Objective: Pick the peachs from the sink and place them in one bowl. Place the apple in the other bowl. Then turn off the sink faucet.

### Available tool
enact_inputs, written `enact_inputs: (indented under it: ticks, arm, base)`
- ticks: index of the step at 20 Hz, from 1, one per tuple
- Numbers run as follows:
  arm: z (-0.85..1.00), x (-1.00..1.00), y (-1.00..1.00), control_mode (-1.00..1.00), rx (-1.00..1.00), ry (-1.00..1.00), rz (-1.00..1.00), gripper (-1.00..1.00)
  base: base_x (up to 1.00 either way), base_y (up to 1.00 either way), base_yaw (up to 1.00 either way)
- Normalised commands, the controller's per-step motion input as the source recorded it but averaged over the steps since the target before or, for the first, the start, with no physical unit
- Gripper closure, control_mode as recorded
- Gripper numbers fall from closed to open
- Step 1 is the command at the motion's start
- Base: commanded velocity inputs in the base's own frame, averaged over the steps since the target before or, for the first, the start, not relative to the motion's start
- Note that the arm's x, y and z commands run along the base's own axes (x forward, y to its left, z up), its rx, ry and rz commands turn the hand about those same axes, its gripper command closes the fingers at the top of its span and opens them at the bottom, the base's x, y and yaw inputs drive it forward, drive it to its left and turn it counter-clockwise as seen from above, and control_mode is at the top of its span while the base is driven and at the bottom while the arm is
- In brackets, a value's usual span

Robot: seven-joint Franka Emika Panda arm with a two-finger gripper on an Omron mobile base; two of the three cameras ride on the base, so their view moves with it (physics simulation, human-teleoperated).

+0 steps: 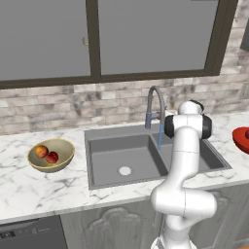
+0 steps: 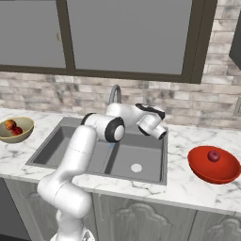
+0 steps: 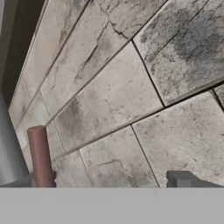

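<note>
Now, from the left base camera you see the tan bowl point(image 1: 51, 154) on the marble counter point(image 1: 44, 189) left of the sink point(image 1: 146, 155), with both peaches point(image 1: 46, 154) lying inside it, touching each other; a thin blue stream of water point(image 1: 160, 136) falls from the faucet point(image 1: 154, 104) into the basin, just beside the arm's elbow; the red bowl point(image 1: 241, 138) is cut off at the right edge. From the right base camera you get that red bowl whole, on the counter right of the sink, with the dark apple point(image 2: 214, 156) resting in it; the tan bowl sits far off at the left edge; the arm bends over the basin with its wrist near the faucet's base, hiding the gripper itself. Up close, the hand camera faces the brick wall point(image 3: 131, 87), with a reddish-brown rod point(image 3: 41, 155) and a grey post point(image 3: 8, 148) at lower left; two dark grey fingertips show at the bottom, one in each corner, so you can tell the fingers stand wide apart.
</note>
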Motion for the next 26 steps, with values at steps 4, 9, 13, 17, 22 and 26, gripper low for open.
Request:
enact_inputs:
  ticks: [4,9,13,17,22,26]
  arm:
    - [0.00,0.22,0.73,-1.00,0.00,-0.16,0.22,-1.00]
    - [0.10,0.33,0.99,-1.00,-0.01,-0.12,0.19,-1.00]
    - [0.60,0.51,1.00,-1.00,-0.06,-0.09,0.10,-1.00]
    - [0.61,0.64,0.79,-1.00,-0.02,-0.10,0.14,-1.00]
    - [0.69,0.68,0.90,-1.00,0.00,-0.18,0.17,-1.00]
    - [0.89,0.70,0.99,-1.00,-0.05,-0.21,0.15,-1.00]
  base:
    - [0.00,0.00,0.00]
    - [0.00,0.00,0.00]
    - [0.00,0.00,0.00]
    - [0.00,0.00,0.00]
    - [0.00,0.00,0.00]
    - [0.00,0.00,0.00]
